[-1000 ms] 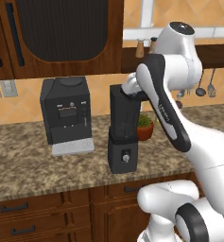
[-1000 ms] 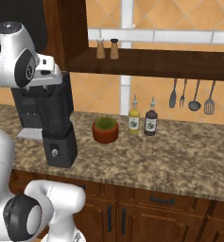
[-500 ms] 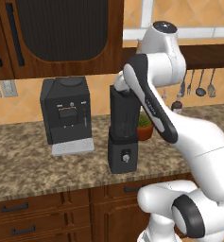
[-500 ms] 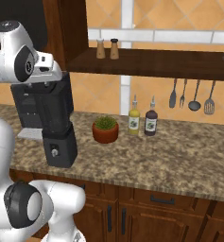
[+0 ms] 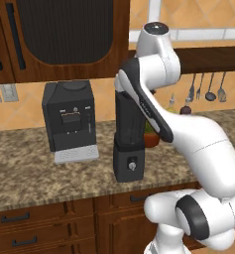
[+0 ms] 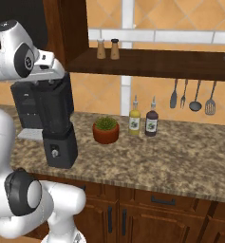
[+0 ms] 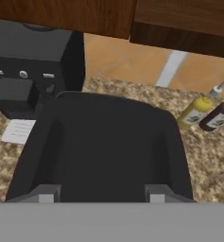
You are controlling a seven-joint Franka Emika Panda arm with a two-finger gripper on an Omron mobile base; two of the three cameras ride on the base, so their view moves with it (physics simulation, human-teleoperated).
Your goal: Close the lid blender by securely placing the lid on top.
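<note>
Blender (image 5: 129,144): stood on the granite counter (image 5: 34,173), at three o'clock of the coffee machine (image 5: 70,119).
Lid (image 7: 104,146): seen just below the gripper (image 7: 101,196), spread toward twelve o'clock in the hand view.
Gripper: grip cannot be told.

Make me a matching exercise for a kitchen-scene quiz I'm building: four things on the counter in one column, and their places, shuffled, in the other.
Things:
1. coffee machine
2. blender
3. potted plant
4. yellow bottle

Places:
A. between the potted plant and the dark bottle
B. at the counter's front edge, under the robot's hand
C. furthest left in the left base view, below the dark cabinet door
D. just right of the blender, in a terracotta pot

Pairs: 1-C, 2-B, 3-D, 4-A
</note>
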